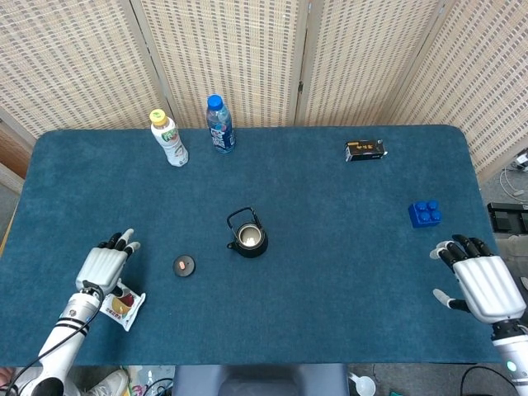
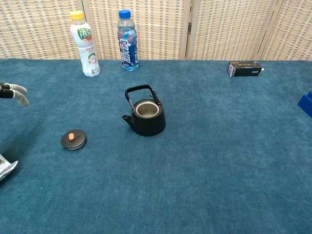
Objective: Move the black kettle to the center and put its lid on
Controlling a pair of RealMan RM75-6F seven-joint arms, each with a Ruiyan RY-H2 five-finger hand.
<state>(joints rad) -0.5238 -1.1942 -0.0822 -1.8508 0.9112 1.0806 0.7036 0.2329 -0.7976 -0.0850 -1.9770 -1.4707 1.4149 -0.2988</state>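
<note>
The black kettle (image 1: 247, 238) (image 2: 146, 116) stands upright near the middle of the blue table, handle raised, its mouth uncovered. Its round black lid (image 1: 183, 265) (image 2: 73, 139) with an orange knob lies flat on the cloth to the kettle's left. My left hand (image 1: 105, 265) hovers open to the left of the lid, holding nothing; only its fingertips (image 2: 13, 92) show at the chest view's left edge. My right hand (image 1: 481, 282) is open at the table's right front corner, far from the kettle.
A white bottle (image 1: 168, 138) and a blue bottle (image 1: 220, 124) stand at the back. A black box (image 1: 365, 150) lies back right. A blue brick (image 1: 424, 214) sits at the right. A snack packet (image 1: 122, 304) lies under my left wrist.
</note>
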